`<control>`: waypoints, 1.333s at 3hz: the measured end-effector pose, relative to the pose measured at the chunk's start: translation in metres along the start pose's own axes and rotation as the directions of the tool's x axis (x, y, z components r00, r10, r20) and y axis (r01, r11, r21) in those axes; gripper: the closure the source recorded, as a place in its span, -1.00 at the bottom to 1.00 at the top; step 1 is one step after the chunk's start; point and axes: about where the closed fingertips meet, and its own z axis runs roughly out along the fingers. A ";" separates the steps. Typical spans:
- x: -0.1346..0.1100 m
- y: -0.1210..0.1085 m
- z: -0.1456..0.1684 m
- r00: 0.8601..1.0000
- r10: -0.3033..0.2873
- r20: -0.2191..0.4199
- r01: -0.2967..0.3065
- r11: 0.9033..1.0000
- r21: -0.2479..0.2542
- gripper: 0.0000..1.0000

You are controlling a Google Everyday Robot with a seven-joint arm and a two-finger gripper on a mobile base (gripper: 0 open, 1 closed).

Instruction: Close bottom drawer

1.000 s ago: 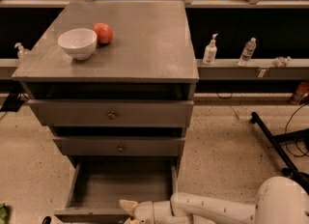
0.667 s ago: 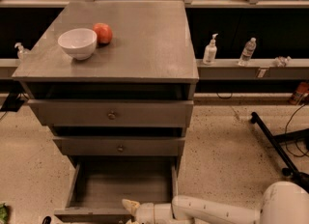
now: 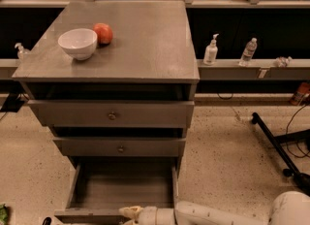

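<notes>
Bottom drawer was pulled well out of the grey cabinet, plain boxy interior facing up, front panel down at the frame's lower edge. Gripper sat at the very bottom of the view, right at the top rim of that front panel, approx mid-width. Couldn't tell if it was touching the panel, and claw was at least partly open, but how far, and whether it was moving, couldn't be told either. Arm lay along the bottom edge, running to the white robot body in the lower-right corner. Middle drawer and top drawer both sat pushed in above it, each w/ a small round knob at center. On the cabinet top, at left: white bowl w/ a red round fruit just beside it on the right, touching or nearly so. Behind and to the right, a ledge held a pump bottle and a clear water bottle, near each other. Black stand legs lay on the speckled floor at right, well apart from the cabinet.
</notes>
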 end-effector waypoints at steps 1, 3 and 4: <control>0.000 0.001 0.001 1.000 0.000 0.001 0.000 1.000 -0.003 0.36; 0.003 -0.024 0.018 0.954 -0.293 0.057 0.288 0.954 0.082 1.00; 0.004 -0.027 0.029 0.860 -0.509 0.025 0.506 0.859 0.082 1.00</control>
